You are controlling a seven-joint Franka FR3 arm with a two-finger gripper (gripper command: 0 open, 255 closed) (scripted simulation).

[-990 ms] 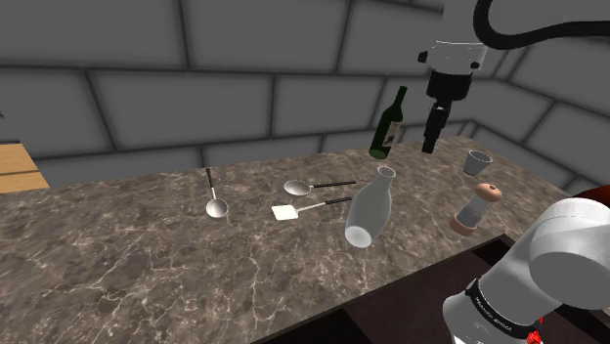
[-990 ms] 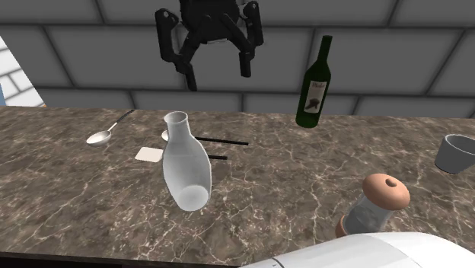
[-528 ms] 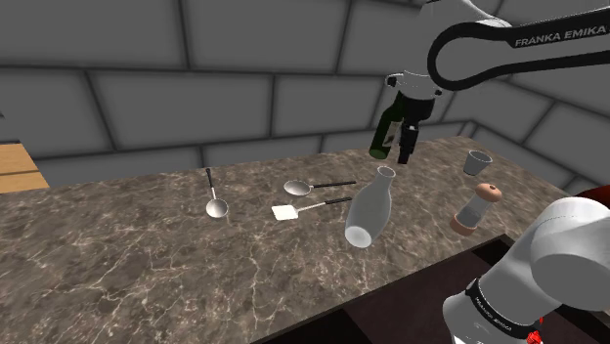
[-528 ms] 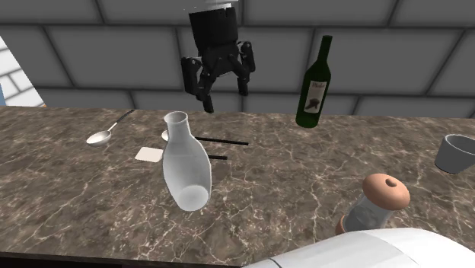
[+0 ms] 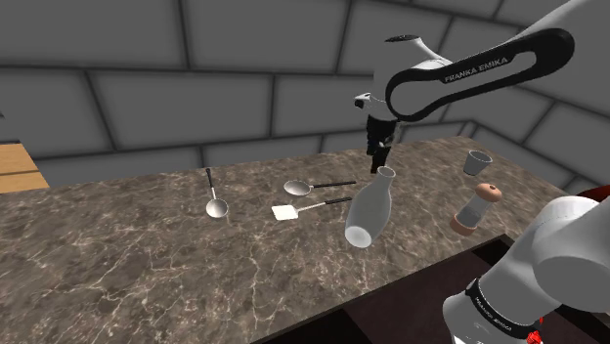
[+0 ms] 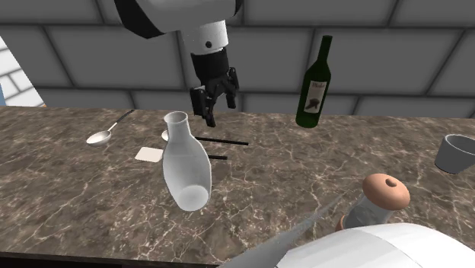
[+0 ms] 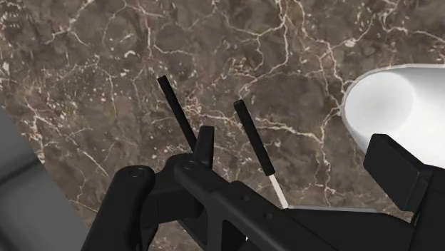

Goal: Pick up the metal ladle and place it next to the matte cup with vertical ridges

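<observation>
Over the marble counter (image 5: pixel 147 264) in the shoulder view, I see the gripper (image 5: pixel 379 149) hanging low, just beyond the top of a white carafe (image 5: pixel 368 210). A metal spoon (image 5: pixel 215 198) lies flat toward that view's left, bowl toward the near edge, well apart from the gripper. The ridged cup (image 5: pixel 477 162) stands at the far right, near a wood-topped grinder (image 5: pixel 476 208). Between spoon and carafe lie the black-handled ladle (image 5: pixel 311 185) and a spatula (image 5: pixel 298 208).

From the second exterior view, the fingers (image 6: pixel 206 113) are spread with nothing between them (released, as I read it), behind the carafe. The spoon (image 6: pixel 103 136) lies at the left and the cup (image 6: pixel 459 152) at the right edge. A green bottle (image 6: pixel 316 80) stands by the wall.

Through the wrist camera, a black handle (image 7: pixel 175 107) and another handle (image 7: pixel 252 135) lie on the marble beyond the fingers, with the carafe's white base beside one finger.
</observation>
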